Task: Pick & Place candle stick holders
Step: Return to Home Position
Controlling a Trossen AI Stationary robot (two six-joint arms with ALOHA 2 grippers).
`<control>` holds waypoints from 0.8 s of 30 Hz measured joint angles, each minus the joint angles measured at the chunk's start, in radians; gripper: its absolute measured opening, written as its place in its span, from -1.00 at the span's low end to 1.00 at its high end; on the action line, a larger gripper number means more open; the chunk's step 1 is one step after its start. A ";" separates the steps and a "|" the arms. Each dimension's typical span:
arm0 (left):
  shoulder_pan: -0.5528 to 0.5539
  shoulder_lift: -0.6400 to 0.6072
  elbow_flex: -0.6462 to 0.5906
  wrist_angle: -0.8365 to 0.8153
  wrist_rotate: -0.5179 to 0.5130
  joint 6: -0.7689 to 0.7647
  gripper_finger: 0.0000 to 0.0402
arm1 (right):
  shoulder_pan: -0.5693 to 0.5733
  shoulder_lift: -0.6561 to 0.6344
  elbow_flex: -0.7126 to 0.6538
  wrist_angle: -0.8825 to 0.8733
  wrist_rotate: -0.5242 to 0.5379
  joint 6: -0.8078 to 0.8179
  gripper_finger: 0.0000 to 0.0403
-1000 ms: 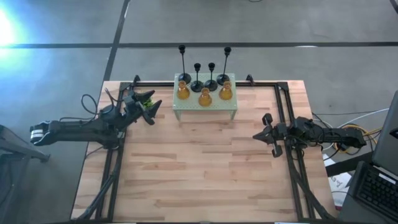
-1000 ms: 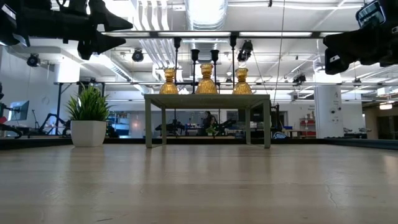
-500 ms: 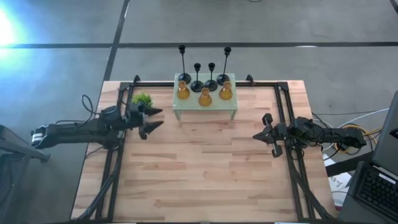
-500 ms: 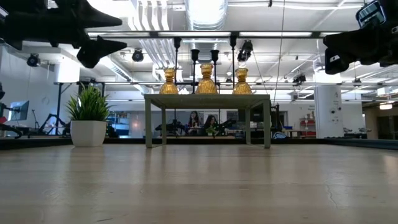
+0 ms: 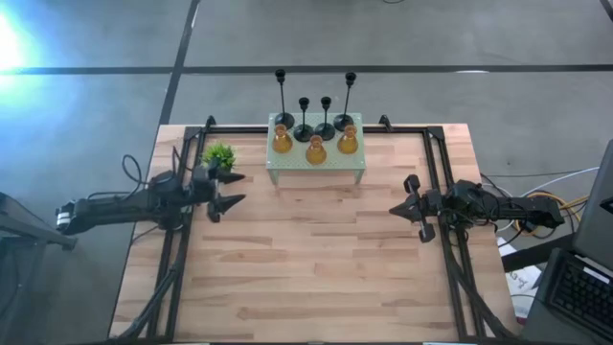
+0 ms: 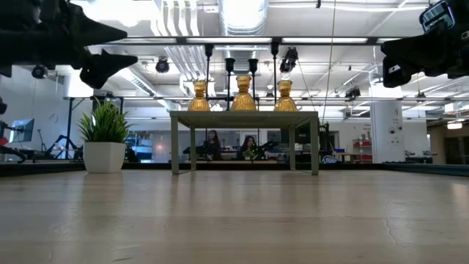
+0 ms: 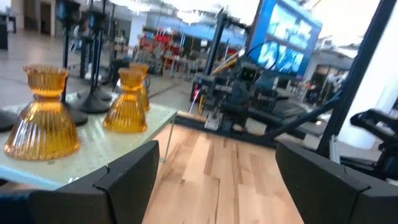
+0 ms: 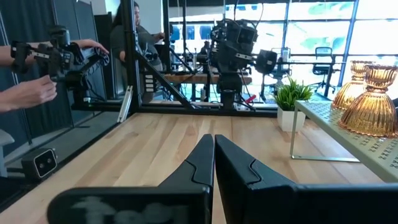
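seven candle stick holders [image 5: 315, 149] top the stand [image 5: 292, 164]; left gripper [image 5: 238, 187] gapes empty, right gripper [image 5: 397, 208] closed.

You're in a robotics lab: exposed white ceiling ducts [image 6: 176, 59], a big blue display screen [image 7: 283, 40], another black robot rig [image 8: 233, 43].

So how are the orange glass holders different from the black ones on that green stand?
The orange glass holders are squat, bulb-shaped and see-through; the black holders are thin stems on round bases. The orange ones stand in the nearer row, the black ones behind and taller. Both kinds stand upright on the green stand.
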 joint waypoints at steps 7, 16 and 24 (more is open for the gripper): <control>-0.026 -0.103 -0.078 0.044 0.003 0.037 0.62 | 0.000 0.000 0.000 0.000 0.000 0.001 -0.96; -0.040 -0.216 -0.112 -0.017 0.051 0.123 0.62 | 0.000 0.000 0.000 0.000 0.000 0.001 -0.96; -0.041 -0.251 -0.113 -0.153 0.070 0.141 0.62 | 0.000 0.000 0.000 0.000 0.000 0.002 -0.96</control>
